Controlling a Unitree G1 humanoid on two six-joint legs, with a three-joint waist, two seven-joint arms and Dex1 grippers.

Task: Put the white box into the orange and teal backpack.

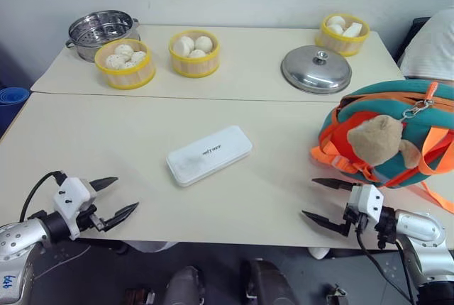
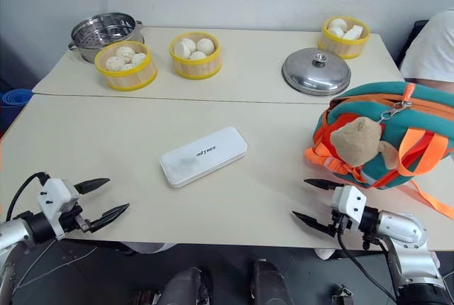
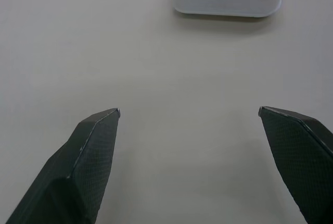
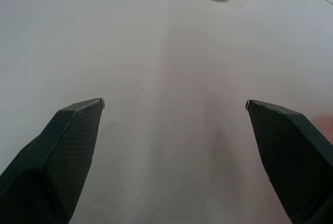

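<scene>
Pre-grasp: white box (image 1: 209, 154) lies flat mid-table, left of the orange and teal backpack (image 1: 397, 131). Left gripper (image 1: 113, 198) and right gripper (image 1: 325, 202) spread, empty, flanking box. Next, probably: close in, lift

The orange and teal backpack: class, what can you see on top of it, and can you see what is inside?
A tan plush bear charm hangs on the orange and teal backpack. Its fabric hides the inside.
</scene>
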